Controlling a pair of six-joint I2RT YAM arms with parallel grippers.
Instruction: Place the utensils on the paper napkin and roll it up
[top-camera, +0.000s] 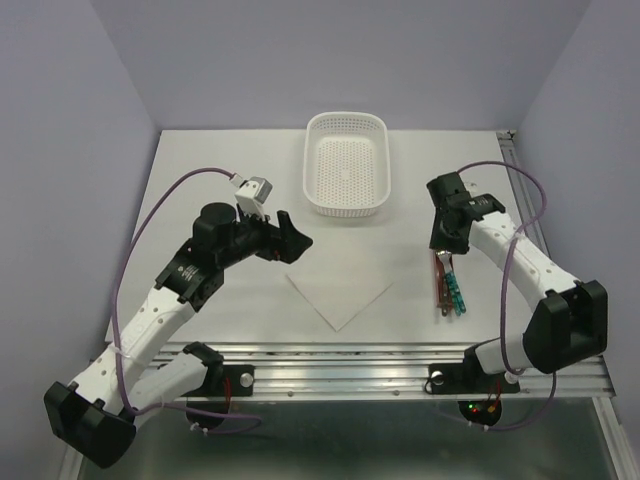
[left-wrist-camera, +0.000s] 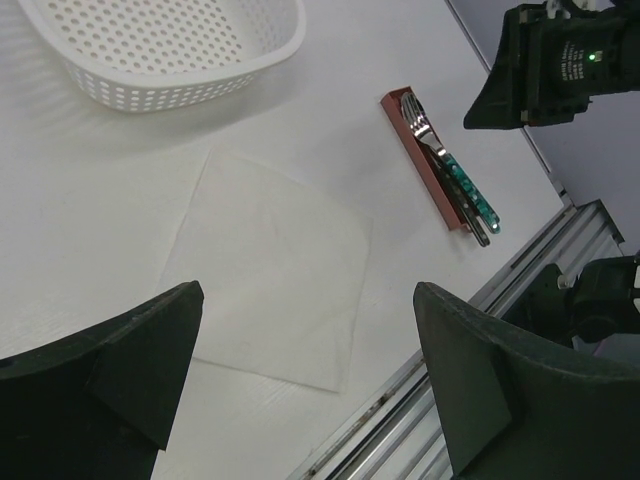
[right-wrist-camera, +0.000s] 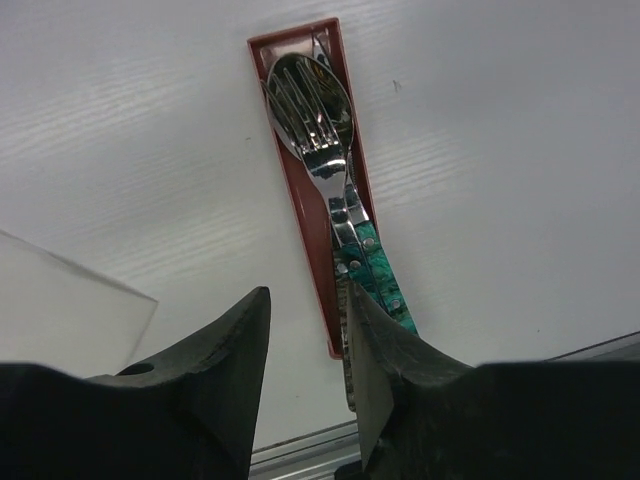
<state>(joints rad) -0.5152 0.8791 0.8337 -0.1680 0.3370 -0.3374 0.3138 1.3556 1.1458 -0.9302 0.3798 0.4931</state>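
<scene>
Half-closed right tool above handle end of utensils, not gripping | left tool spread near napkin

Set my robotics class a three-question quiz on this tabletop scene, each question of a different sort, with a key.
1. True or false: the utensils lie on the napkin.
2. Multiple choice: which arm's gripper hangs over the utensils? A, left. B, right.
3. Fill in the word: the white basket at the far side of the table holds ___.

Key
1. False: they lie to the side of it, apart from it.
2. B: the right gripper has its fingers above the handle end.
3. Nothing.
</scene>
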